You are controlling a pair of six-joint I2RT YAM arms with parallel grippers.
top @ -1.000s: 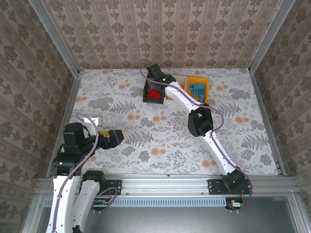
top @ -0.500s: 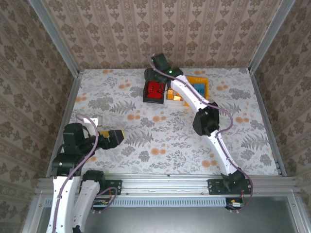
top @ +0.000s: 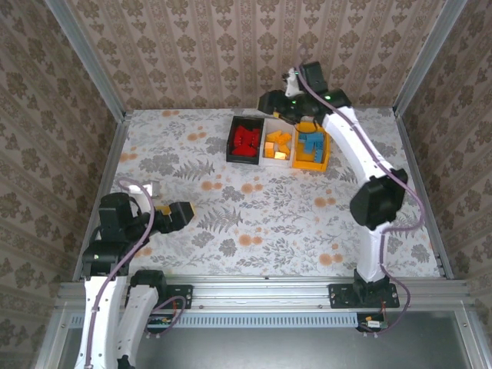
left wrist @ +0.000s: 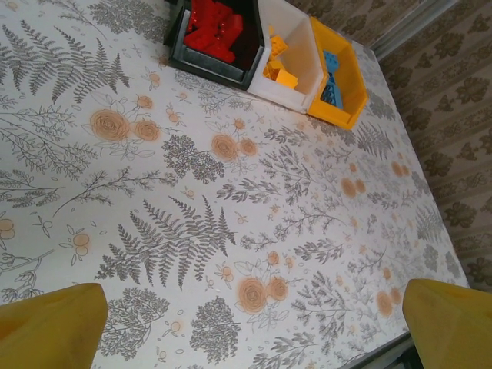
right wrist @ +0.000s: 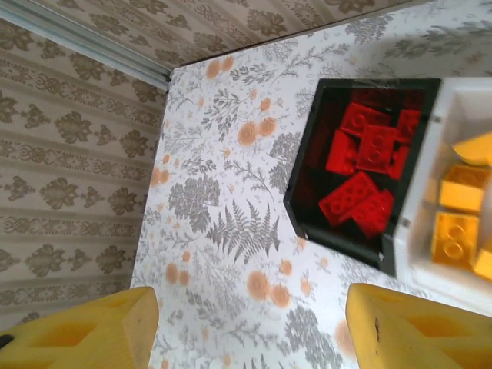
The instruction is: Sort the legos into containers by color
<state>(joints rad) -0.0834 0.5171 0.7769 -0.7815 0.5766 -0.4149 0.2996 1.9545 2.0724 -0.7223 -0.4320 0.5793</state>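
The three trays stand joined in a row at the far middle of the bench [top: 231, 200], the row's long axis running left to right and each tray's own long axis pointing from the arms toward the far wall: black tray [top: 231, 144] on the left, white tray [top: 277, 160] in the middle, yellow tray [top: 310, 164] on the right. Red bricks [right wrist: 361, 173] lie heaped in the black one at mixed angles, several studs-up; orange bricks [right wrist: 457, 207] lie in the white one and blue bricks [top: 311, 142] in the yellow one. The right arm [top: 357, 150] is stretched out long, rising from its base to a raised elbow, running on toward the far wall, then bending at the wrist back to the left, so the right jaws hang above the far end of the row, aimed to the left and slanting down. They stand wide apart and hold nothing; past the yellow right fingers [right wrist: 84, 330] the black tray lies below and ahead, nearer the right-hand one, with the white tray touching its side. The left arm [top: 115, 223] is folded close to its base at the near left, the left jaws aimed across bare bench, their yellow left fingers [left wrist: 46, 330] apart and empty, with the row well ahead of them and angled off to the right
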